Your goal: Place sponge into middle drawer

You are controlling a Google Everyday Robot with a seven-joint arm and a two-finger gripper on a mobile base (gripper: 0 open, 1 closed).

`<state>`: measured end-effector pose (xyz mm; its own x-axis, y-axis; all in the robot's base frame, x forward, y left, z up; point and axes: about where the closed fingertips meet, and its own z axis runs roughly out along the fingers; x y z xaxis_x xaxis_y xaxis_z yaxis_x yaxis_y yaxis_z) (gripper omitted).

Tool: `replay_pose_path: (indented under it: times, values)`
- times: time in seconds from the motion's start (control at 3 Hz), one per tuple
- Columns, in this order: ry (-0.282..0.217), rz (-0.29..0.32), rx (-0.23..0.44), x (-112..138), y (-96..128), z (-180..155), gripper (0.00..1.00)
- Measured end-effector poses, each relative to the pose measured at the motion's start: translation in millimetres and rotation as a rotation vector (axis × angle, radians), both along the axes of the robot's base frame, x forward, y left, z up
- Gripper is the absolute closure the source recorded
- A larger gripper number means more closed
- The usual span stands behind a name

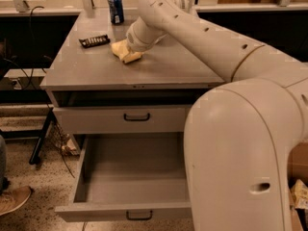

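Observation:
My gripper (124, 51) is down on the grey cabinet top (96, 66), left of centre, at the end of the white arm. A pale yellow mass lies under its tip. Its lower right part looks like the sponge (133, 57), resting on the top. I cannot tell where the sponge ends and the gripper begins, or whether it is held. The middle drawer (130, 177) is the lowest, deep grey one. It is pulled fully out below and its plain grey inside holds nothing.
A blue can (115, 7) stands at the back of the cabinet top. A flat black object (94, 41) lies left of the gripper. The shallower drawer (136, 117) above is closed. My arm's large white body (240, 158) fills the right foreground.

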<state>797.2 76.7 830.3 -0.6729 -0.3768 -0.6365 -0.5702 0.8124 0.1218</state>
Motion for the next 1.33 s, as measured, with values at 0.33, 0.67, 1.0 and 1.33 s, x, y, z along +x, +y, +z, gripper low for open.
replay_pose_path:
  times: [0.33, 0.67, 1.0, 1.33]
  values:
    - [-0.026, 0.067, 0.06, -23.5, -15.8, 19.0, 0.86]
    - [-0.102, 0.1, 0.046, -68.1, -55.1, 50.6, 1.0]
    - [-0.13, 0.192, 0.038, -129.7, -81.3, 62.1, 1.0]
    - [-0.164, 0.226, 0.012, -134.1, -95.4, 61.9, 1.0]
